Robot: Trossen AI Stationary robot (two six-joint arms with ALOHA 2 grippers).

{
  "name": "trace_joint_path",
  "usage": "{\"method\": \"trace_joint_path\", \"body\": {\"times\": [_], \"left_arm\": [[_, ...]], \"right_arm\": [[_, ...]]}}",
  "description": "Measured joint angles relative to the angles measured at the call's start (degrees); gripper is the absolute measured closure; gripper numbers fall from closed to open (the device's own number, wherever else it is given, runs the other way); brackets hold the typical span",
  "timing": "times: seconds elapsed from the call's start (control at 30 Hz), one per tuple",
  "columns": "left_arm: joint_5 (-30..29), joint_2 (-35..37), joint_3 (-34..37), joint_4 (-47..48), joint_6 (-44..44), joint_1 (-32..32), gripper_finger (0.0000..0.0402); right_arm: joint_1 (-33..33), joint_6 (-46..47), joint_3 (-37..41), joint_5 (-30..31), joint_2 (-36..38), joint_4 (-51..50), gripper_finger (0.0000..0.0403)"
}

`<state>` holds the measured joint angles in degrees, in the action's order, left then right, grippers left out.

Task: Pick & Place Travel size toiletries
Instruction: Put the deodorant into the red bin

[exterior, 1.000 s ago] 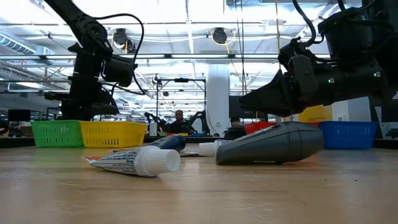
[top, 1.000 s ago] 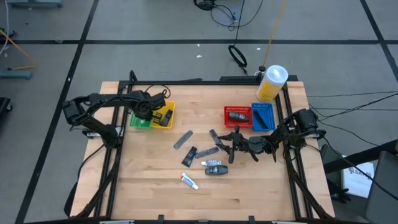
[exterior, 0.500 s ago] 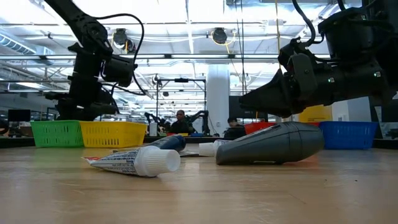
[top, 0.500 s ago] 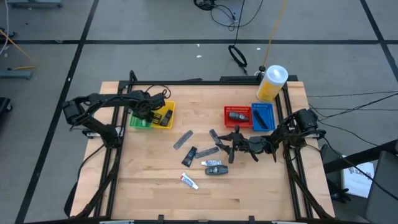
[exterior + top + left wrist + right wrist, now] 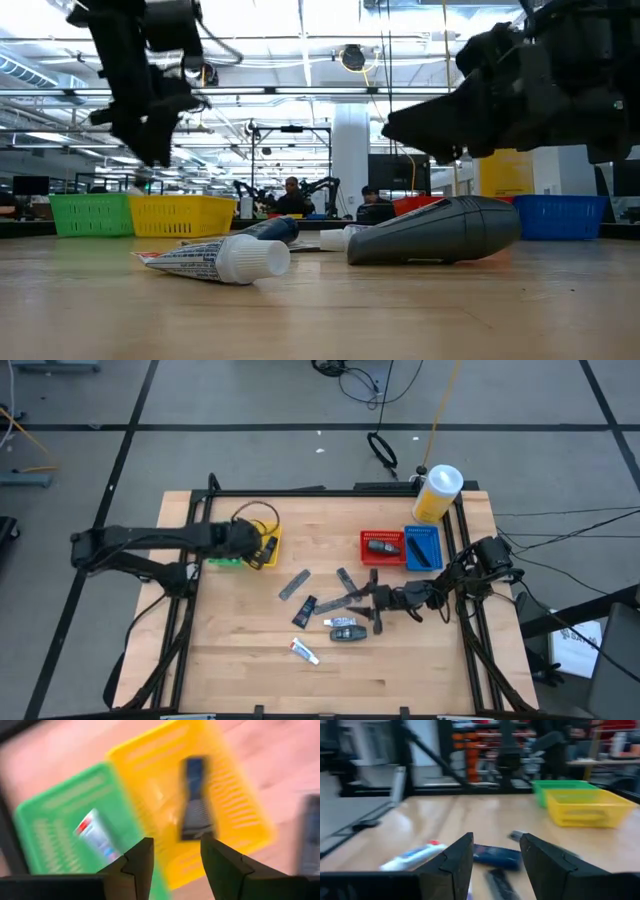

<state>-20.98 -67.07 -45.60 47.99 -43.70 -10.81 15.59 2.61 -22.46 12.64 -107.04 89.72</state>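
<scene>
Several travel size toiletries lie loose on the wooden table: a grey sachet (image 5: 294, 584), dark tubes (image 5: 304, 610), a dark mini bottle (image 5: 349, 633) (image 5: 440, 232) and a white tube (image 5: 305, 651) (image 5: 215, 260). One white tube with red-blue marks (image 5: 97, 837) lies in the green basket (image 5: 45, 840). A dark tube (image 5: 195, 802) lies in the yellow basket (image 5: 235, 795). My left gripper (image 5: 177, 860) (image 5: 250, 545) hangs open above these two baskets, holding nothing. My right gripper (image 5: 496, 860) (image 5: 372, 610) stands open and level just above the table beside the loose toiletries.
A red basket (image 5: 380, 546) and a blue basket (image 5: 422, 547), each with a dark item in it, stand at the right. A big yellow white-capped jar (image 5: 437, 493) stands at the far right corner. People show in the room beyond the table.
My left gripper has risen from down at the green and yellow baskets to well above them, and its arm has stretched out flatter. My right gripper has turned a little at the wrist and stays by the loose toiletries.
</scene>
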Motion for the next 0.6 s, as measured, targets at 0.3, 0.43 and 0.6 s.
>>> {"method": "trace_joint_path", "body": {"times": [0.3,0.43,0.6], "left_arm": [[-12.1,-5.4,4.5,-32.1,8.4,19.2,0.0264],[-12.5,-11.9,9.4,-58.1,14.5,24.5,0.0265],[-12.6,-25.0,12.0,-89.7,18.8,28.2,0.0265]], "right_arm": [[-0.6,-1.8,-1.6,-3.0,5.1,-2.8,0.0248],[-1.0,-1.0,-1.8,-5.4,11.9,-16.5,0.0247],[-0.2,0.8,-6.9,-5.3,18.6,-42.8,0.0234]]}}
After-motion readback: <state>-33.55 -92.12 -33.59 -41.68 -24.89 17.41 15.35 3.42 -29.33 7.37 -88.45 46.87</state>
